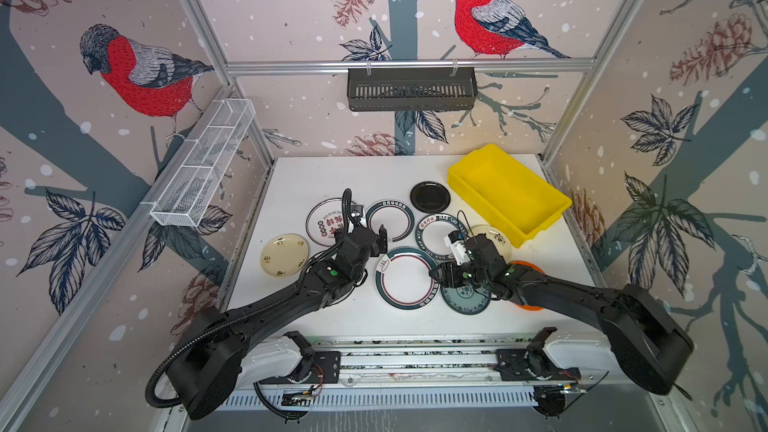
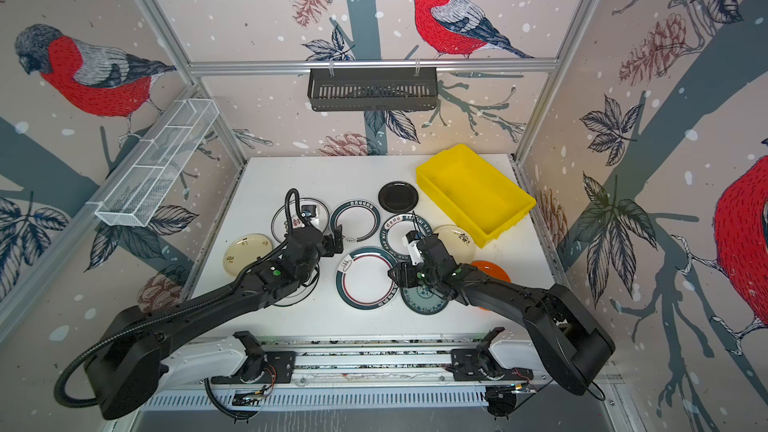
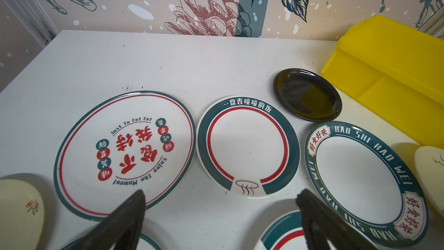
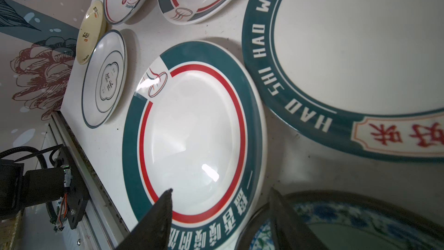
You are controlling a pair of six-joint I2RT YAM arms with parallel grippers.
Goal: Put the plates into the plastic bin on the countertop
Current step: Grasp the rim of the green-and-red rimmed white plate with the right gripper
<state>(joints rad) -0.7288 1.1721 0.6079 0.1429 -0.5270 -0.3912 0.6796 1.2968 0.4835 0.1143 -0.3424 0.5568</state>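
Right gripper [image 4: 221, 191] is part open. Its fingers straddle the 4 o'clock rim of the large banded plate [image 1: 405, 276], one over the white well, one outside the rim; no pinch visible, and contact cannot be told. The teal-patterned plate [image 1: 465, 300] lies just beside that rim, also at 4 o'clock. The orange plate [image 1: 527, 266] sits at 3 o'clock, mostly under the right arm.

Left gripper [image 3: 221, 193] is spread wide and holds nothing. It hovers over the countertop [image 1: 332, 176] at 11 o'clock of the large banded plate.

Mid row, 9 to 3 o'clock:
- cream plate [image 1: 284, 255]
- "Just To Eat" plate [image 3: 125, 155]
- small banded plate [image 3: 247, 147]
- HAO SHI plate [image 3: 360, 181]
- second cream plate [image 1: 496, 236]

Far side: the black plate [image 1: 430, 196] is at 12 o'clock. The plastic bin [image 1: 540, 218] sits angled at 1 o'clock near the far right corner, with the second cream plate just beside its near end.
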